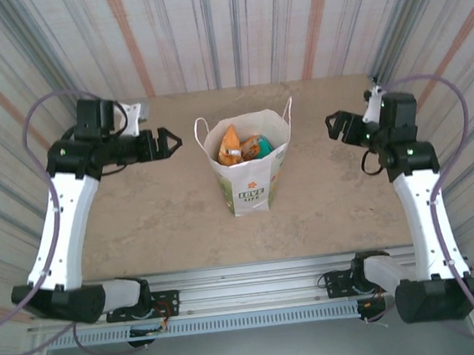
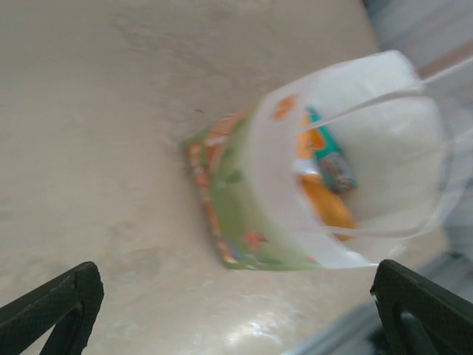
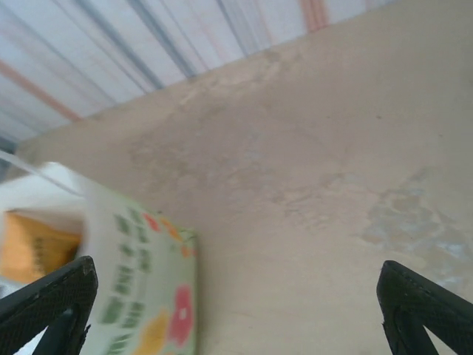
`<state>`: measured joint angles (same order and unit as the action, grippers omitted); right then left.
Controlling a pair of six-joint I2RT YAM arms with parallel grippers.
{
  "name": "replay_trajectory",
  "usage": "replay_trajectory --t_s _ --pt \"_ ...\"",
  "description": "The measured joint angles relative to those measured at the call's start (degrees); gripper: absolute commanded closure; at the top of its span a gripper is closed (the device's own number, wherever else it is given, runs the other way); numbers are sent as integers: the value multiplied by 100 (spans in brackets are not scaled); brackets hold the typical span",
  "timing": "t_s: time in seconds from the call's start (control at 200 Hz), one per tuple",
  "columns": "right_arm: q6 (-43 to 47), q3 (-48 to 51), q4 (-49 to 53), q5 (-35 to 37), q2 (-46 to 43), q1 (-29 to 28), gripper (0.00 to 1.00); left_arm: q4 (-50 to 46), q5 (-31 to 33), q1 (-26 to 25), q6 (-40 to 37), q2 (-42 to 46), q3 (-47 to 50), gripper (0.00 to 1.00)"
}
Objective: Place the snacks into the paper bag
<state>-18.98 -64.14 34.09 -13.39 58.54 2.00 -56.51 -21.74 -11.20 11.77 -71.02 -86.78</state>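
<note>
On my top camera I read "LOVE LIFE" in green capitals on the near side of the tall white paper carrier bag [image 1: 252, 184]. On my right wrist camera its green lettering is too blurred to read. Print on the foil snack packets [image 1: 241, 148] inside is too small.

The paper bag [image 2: 266, 185] was blurred in the left wrist view and cropped in the right; its walls hid most of the snacks [image 1: 239, 149].
</note>
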Motion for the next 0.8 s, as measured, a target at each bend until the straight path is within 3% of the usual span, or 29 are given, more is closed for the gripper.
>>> replay_trajectory --t_s 0.205,0.346,0.556,0.686,0.802 --pt "195 2149 -1580 275 -442 160 1 2527 1694 0 -223 1497 3381 1" --pt "409 3193 -2885 334 -262 376 1 4360 2671 0 -603 1805 5125 1" --pt "782 3906 -4752 332 575 417 1 6319 3346 81 -920 1073 6083 1" --pt "933 4081 -5775 225 1115 450 1 7803 3329 243 -1014 299 6603 1" --pt "1158 4072 -6371 142 1600 398 1 8559 3226 367 -1296 -411 6658 1"
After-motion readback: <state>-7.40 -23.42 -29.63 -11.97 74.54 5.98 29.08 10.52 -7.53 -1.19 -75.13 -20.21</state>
